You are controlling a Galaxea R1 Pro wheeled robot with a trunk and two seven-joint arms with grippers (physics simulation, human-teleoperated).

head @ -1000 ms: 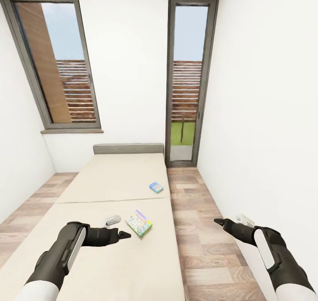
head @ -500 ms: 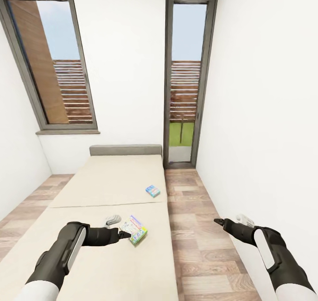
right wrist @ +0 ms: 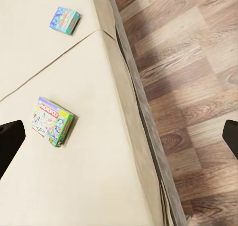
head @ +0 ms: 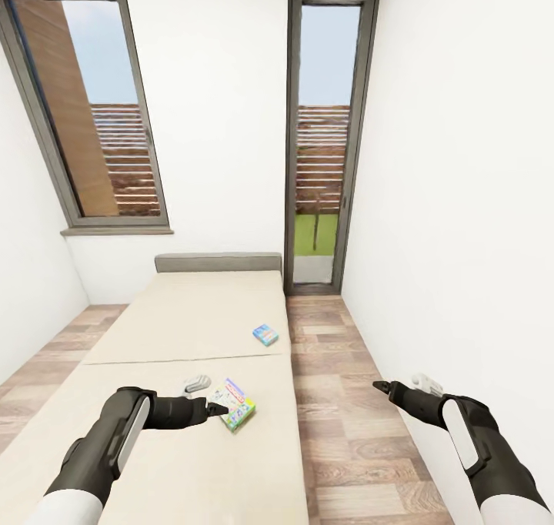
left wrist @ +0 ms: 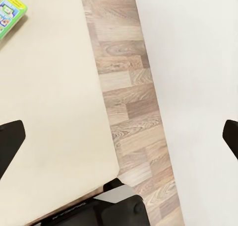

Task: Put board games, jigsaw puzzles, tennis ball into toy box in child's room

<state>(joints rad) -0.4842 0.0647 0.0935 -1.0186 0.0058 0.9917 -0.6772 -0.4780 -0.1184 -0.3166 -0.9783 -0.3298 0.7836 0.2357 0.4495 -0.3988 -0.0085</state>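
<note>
Two board games lie on the bed (head: pixel 177 317), which has a beige mattress. The green-yellow-red one (head: pixel 233 403) is close in front of my left gripper (head: pixel 206 398), just off its black fingertip. The small blue one (head: pixel 265 334) lies farther up, near the mattress's right edge. My left gripper (left wrist: pixel 119 136) hovers open over the mattress with nothing in it, and a corner of the green game (left wrist: pixel 7 12) shows beyond it. My right gripper (head: pixel 400 386) hangs open over the wood floor beside the bed. Both the green game (right wrist: pixel 52 121) and the blue game (right wrist: pixel 65 20) appear in the right wrist view.
A grey headboard (head: pixel 218 262) stands against the far white wall, between a window (head: pixel 85 117) and a tall glass door (head: pixel 319 140). A strip of plank floor (head: pixel 346 433) runs between the bed's dark frame and the right-hand wall (head: pixel 462 202).
The whole picture has shifted a little, so the bed and games sit slightly further left than a second ago. Both arms hold the same pose, and both games lie where they were.
</note>
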